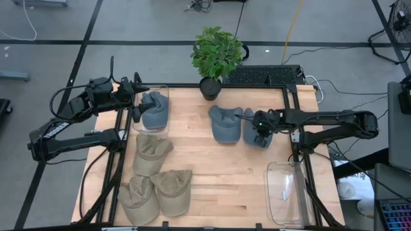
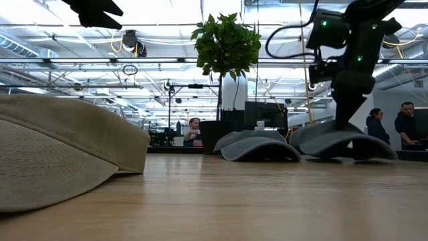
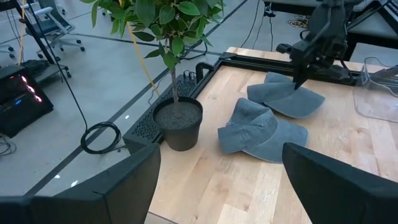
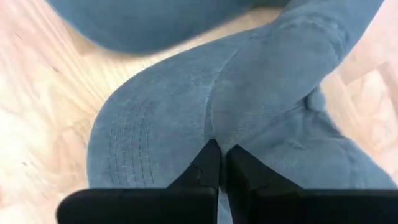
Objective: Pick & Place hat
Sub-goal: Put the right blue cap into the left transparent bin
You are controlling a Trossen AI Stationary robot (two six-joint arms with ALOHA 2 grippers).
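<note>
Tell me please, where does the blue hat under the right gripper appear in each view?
High view: blue hat, right of centre.
Low view, at right.
Left wrist view, beyond the other hat.
Right wrist view, filling the frame.
Shared landmark: potted plant.

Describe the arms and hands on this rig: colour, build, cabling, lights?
Both arms are black, built of tubular links with blocky joint housings. The left arm has black cables looping off its upper links. The right arm shows small green indicator lights near the wrist, seen in the high and low views. Each hand, the left hand and the right hand, ends in two flat, dark fingers.
</note>
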